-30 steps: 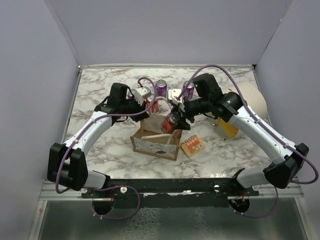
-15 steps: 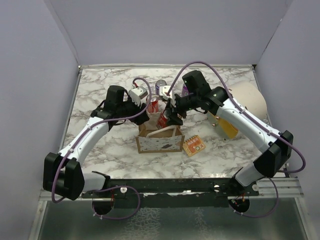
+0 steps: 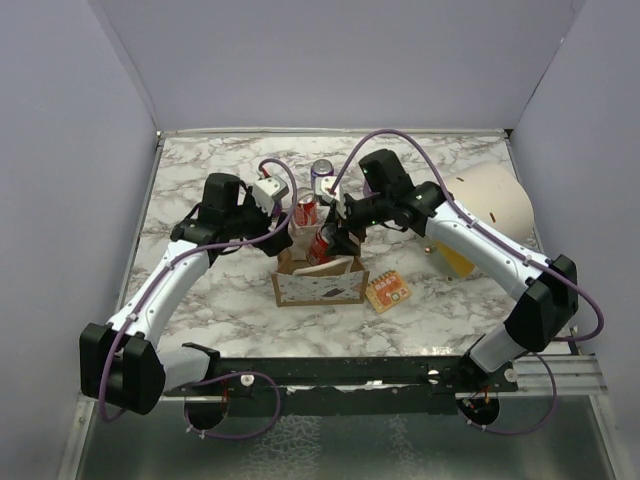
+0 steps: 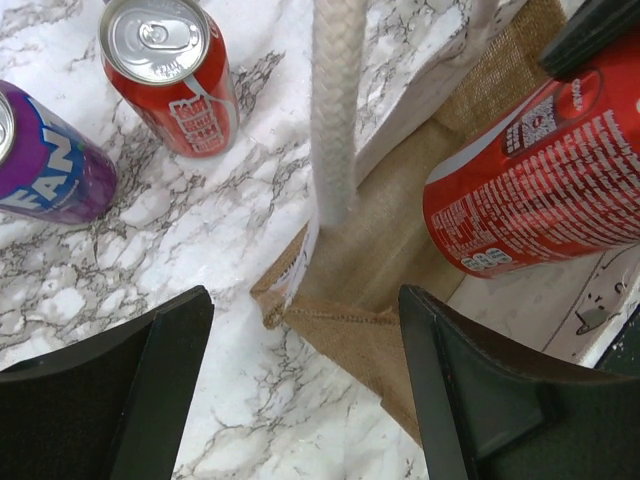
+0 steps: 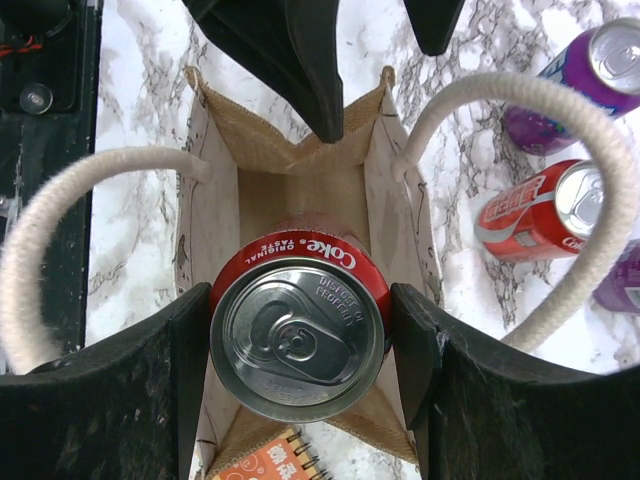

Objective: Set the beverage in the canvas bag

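Red cola can (image 3: 322, 243) hangs tilted in the right gripper (image 3: 333, 238) over the canvas bag (image 3: 318, 287)'s open mouth. Left wrist: left gripper (image 4: 305, 310) spread, bag corner between its fingers, pinching nothing. Right wrist: jaws pinch the can's sides, long axis pointing down into the bag.

Glossy metal can (image 5: 298, 335) & rough woven canvas bag (image 5: 290, 190).

Coke can (image 5: 298, 338) over the canvas bag (image 3: 318, 288) mouth; other cans (image 3: 322, 176) behind, small spiral notebook at its right.

Coke can (image 5: 300, 335) blocks canvas bag (image 5: 300, 192) mouth; rope handles (image 5: 500, 92) flank.
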Robot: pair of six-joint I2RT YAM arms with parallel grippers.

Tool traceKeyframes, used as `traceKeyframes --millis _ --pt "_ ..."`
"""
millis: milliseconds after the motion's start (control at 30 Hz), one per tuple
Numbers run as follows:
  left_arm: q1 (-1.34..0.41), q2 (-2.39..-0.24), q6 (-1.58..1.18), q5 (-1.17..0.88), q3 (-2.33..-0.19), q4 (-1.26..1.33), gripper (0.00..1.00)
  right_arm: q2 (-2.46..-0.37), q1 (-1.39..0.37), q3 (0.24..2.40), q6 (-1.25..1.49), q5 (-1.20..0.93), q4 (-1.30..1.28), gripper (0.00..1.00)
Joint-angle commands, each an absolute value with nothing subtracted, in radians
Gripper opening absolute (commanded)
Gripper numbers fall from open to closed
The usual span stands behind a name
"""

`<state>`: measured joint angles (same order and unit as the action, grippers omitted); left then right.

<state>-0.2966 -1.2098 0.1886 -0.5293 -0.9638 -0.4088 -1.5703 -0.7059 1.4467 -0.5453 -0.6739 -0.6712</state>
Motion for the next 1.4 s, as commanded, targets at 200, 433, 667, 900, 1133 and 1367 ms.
traceKeyframes --millis 200,433,667,900,1133,1367 --pt "-0.296 -1.172 0.213 -0.593 -0.926 -0.501 0.75 -1.462 -0.710 1.351 -0.489 -0.713 -0.496 0.11" --pt "-0.295 -1.175 0.193 -0.612 -0.885 -0.476 0.69 -1.494 -0.718 1.367 -0.461 -0.680 -0.475 0.11" --pt "-0.295 -1.130 0.197 -0.616 -0.848 -0.460 0.58 -1.535 -0.728 1.378 -0.441 -0.650 -0.446 0.11" --pt "-0.258 -1.092 0.177 -0.560 -0.844 -0.435 0.58 -1.596 -0.768 1.406 -0.436 -0.645 -0.457 0.11" --pt "-0.147 -1.076 0.124 -0.634 -0.841 -0.407 0.58 -1.637 -0.808 1.409 -0.438 -0.586 -0.451 0.11" --pt "-0.132 -1.158 0.109 -0.756 -0.922 -0.427 0.63 -1.650 -0.816 1.402 -0.436 -0.594 -0.449 0.11"
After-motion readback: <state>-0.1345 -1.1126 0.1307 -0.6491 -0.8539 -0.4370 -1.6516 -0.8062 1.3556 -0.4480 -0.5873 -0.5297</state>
